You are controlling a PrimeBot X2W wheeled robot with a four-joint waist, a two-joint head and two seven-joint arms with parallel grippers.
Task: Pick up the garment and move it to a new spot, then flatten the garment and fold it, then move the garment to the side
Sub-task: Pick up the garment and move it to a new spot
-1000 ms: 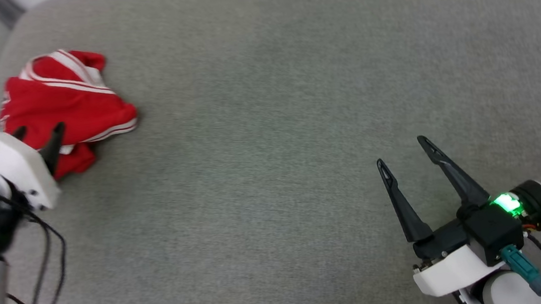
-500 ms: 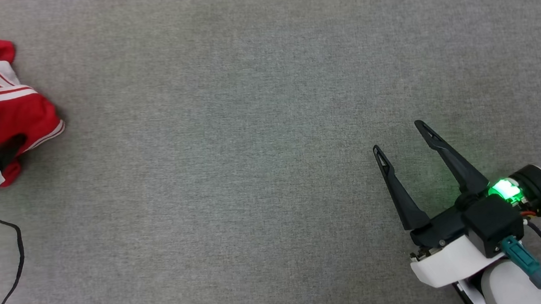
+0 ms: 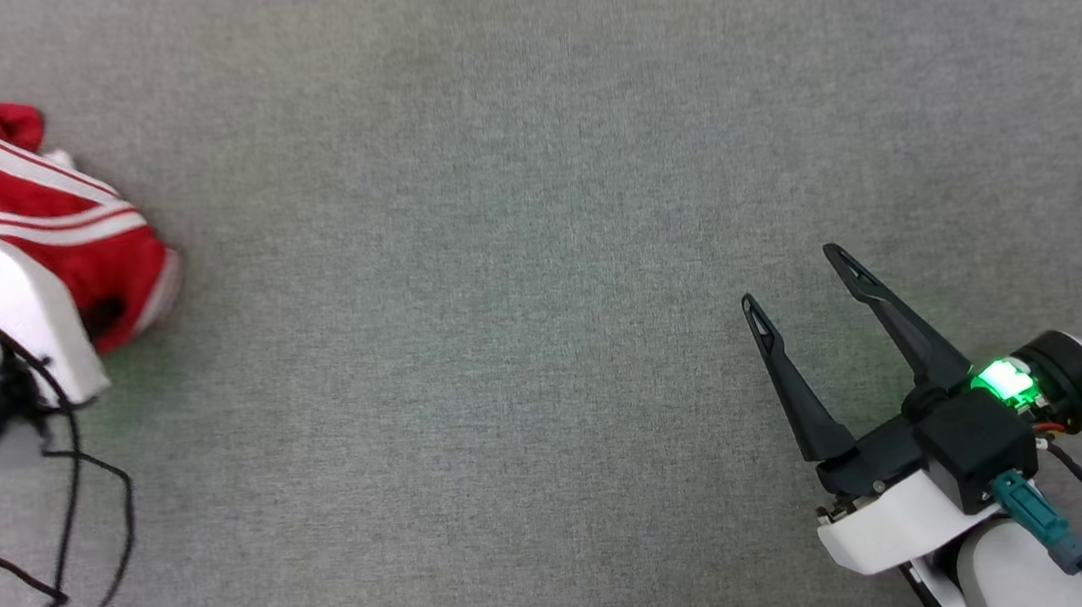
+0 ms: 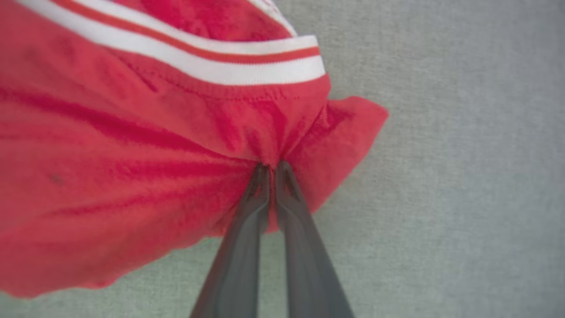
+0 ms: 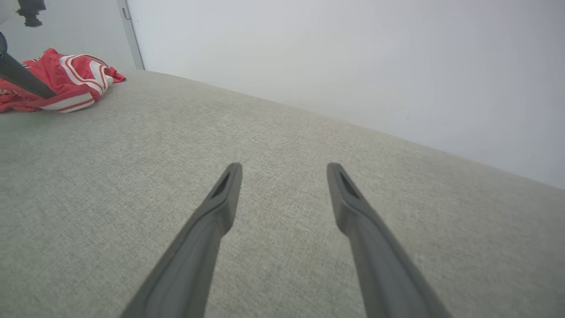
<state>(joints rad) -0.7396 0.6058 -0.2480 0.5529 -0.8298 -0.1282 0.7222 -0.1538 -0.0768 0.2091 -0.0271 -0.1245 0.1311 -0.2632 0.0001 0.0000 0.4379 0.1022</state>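
Two dark fingers of the left gripper (image 4: 270,167) pinch a fold of the crumpled red jersey garment (image 4: 132,154), white-and-red striped trim, lying far left on the grey woven cushion (image 3: 530,194). Fabric thin, limp, faintly slick; probably light, will drape and bunch. Shoulders or hem would hold better. Idle right gripper (image 3: 792,277) spread, empty, well apart.

A grey fabric worktop (image 3: 535,244) spreads wide. Beyond its far edge rises a pale wall (image 5: 353,57) bearing a grey upright strip (image 5: 130,35).
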